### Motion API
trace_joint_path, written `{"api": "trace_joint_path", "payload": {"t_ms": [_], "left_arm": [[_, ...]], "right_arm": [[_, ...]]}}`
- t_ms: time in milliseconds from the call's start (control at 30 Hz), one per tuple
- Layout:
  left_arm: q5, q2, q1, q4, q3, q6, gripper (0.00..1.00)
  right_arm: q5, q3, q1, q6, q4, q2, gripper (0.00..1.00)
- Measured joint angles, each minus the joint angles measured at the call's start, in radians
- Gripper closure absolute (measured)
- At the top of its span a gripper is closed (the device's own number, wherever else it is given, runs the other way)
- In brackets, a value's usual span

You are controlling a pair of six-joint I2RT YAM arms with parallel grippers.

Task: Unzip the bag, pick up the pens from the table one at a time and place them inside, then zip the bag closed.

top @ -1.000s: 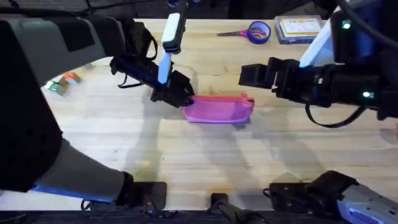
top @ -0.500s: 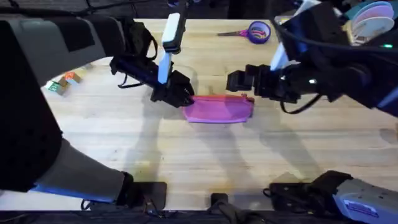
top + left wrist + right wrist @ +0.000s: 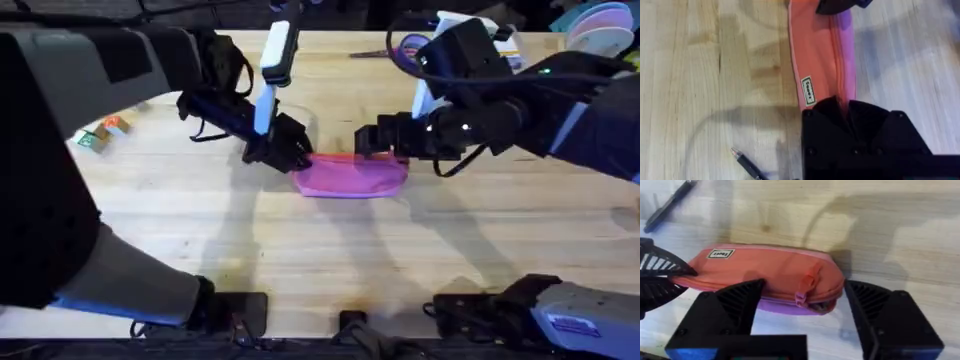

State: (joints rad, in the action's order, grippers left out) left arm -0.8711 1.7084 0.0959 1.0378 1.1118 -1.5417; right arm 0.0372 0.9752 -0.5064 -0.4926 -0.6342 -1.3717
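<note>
since a second ago the right gripper (image 3: pixel 368 140) has come down and slightly left to hang just over the bag's right end, and the right arm now covers the far right corner of the table (image 3: pixel 300 250). nothing else has shifted: the left gripper (image 3: pixel 296 152) sits at the bag's left end as before, and the bag is in the same spot.

the bag is held up off the table, near the middle, long side running left to right. from the left wrist, the left gripper (image 3: pixel 844 107) is clenched on the near end of the bag (image 3: pixel 820 60) at the zip seam, its fingers (image 3: pixel 825 111) pinched together with pink fabric between them. a small label shows on the bag's side just ahead of that grip.

from the right wrist, the right gripper (image 3: pixel 805 297) is spread wide, one finger to each side of the bag's end, grasping nothing. the zip pull (image 3: pixel 801 298) hangs at that end of the bag (image 3: pixel 765 270), between the two fingers, and a strip of purple lining shows under the seam there.

one dark pen (image 3: pixel 746 164) lies on the table beside the left gripper, near the bag's left end; it shows too in the right wrist view (image 3: pixel 667 206), beyond the bag.
</note>
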Motion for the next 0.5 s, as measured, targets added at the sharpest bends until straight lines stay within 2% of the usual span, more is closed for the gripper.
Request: {"api": "trace_joint_path", "payload": {"t_ms": [67, 333, 500], "left_arm": [[0.000, 0.000, 0.000, -0.001, 0.000, 0.000, 0.958], [0.000, 0.000, 0.001, 0.000, 0.000, 0.000, 0.958], [0.000, 0.000, 0.001, 0.001, 0.000, 0.000, 0.959]], "right_arm": [[-0.001, 0.000, 0.000, 0.008, 0.002, -0.007, 0.088], [0.008, 0.000, 0.002, 0.023, 0.000, -0.014, 0.454], [0.020, 0.001, 0.004, 0.023, -0.002, -0.014, 0.586]]}}
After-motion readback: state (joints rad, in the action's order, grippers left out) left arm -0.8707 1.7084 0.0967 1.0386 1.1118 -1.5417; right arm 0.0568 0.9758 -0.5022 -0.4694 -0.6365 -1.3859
